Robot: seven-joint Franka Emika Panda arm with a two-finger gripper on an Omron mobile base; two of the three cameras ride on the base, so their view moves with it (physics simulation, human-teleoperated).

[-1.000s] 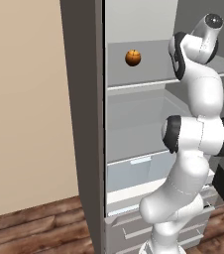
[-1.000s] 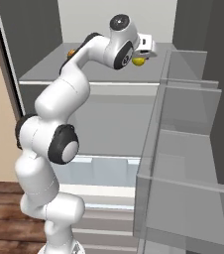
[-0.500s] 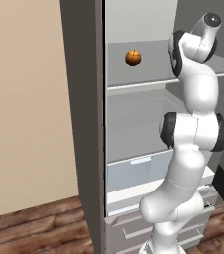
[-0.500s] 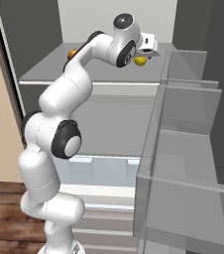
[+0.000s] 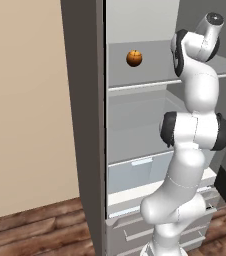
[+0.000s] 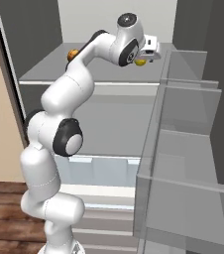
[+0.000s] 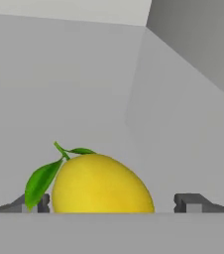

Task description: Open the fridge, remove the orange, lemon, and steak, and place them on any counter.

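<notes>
The fridge [image 5: 83, 125] stands open, and my arm reaches up onto its upper shelf [image 6: 44, 72]. The lemon [image 7: 101, 186], bright yellow with a green leaf, lies on that shelf between my two fingertips [image 7: 189, 202]. My gripper [image 7: 113, 203] is open around it, with gaps on both sides. From the right base view the lemon [image 6: 140, 62] peeks out just under my gripper [image 6: 143, 57]. The orange [image 5: 134, 58] sits on the same shelf further left, apart from the hand; the arm half covers the orange [image 6: 73, 53]. The steak and the counter are out of view.
The fridge door with its clear bins [image 6: 183, 149] stands open close on the right of the arm. Below the upper shelf come a bare shelf space and a pale crisper drawer [image 5: 135, 172]. A beige wall [image 5: 25, 110] and wooden floor [image 5: 35, 235] lie to the left.
The hand has pushed a little deeper into the upper shelf toward the lemon. The jaws have stayed open. The orange has not moved.
</notes>
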